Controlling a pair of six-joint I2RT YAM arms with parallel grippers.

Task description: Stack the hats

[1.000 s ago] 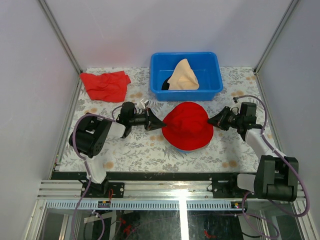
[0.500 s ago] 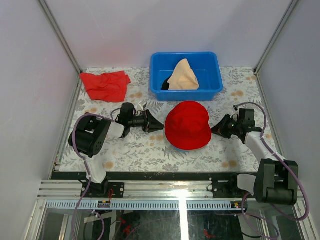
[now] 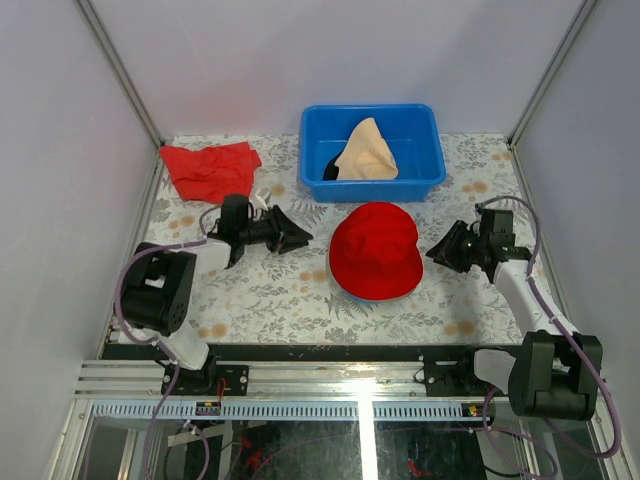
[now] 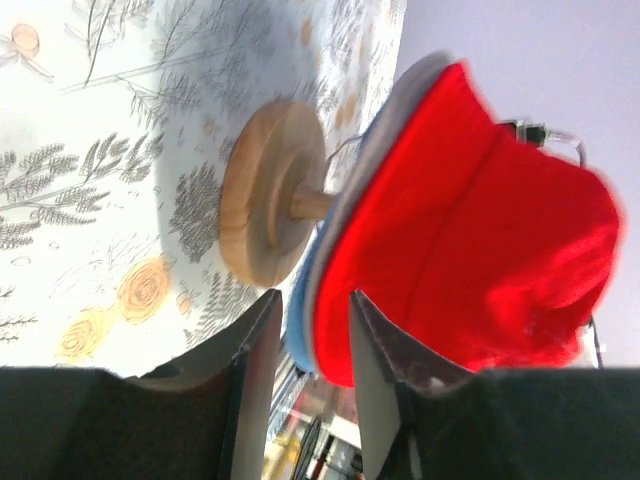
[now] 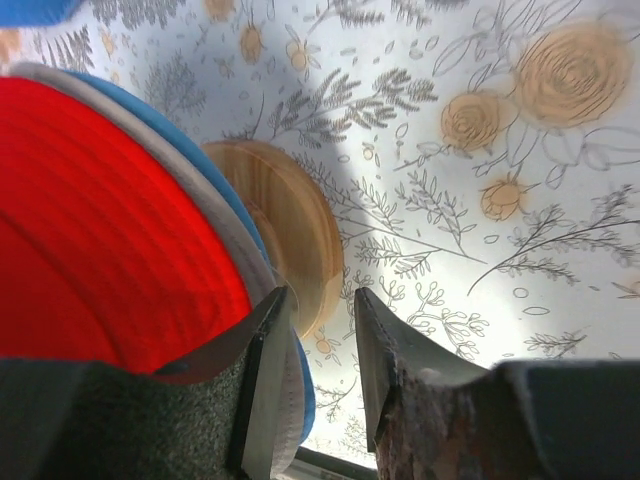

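Fingers parted and empty, the left gripper [image 3: 303, 237] and right gripper [image 3: 432, 250] flank the red hat [image 3: 375, 250]; the peach hat [image 3: 366, 150] lies in the bin [image 3: 372, 188] at upper centre, about midway between them.

Top cam overhead; wrist cams flank red hat [image 3: 375, 250].

Left arm [image 3: 212, 246] and right arm [image 3: 517, 282] low, wrists inward, jaws on both partly apart and empty.
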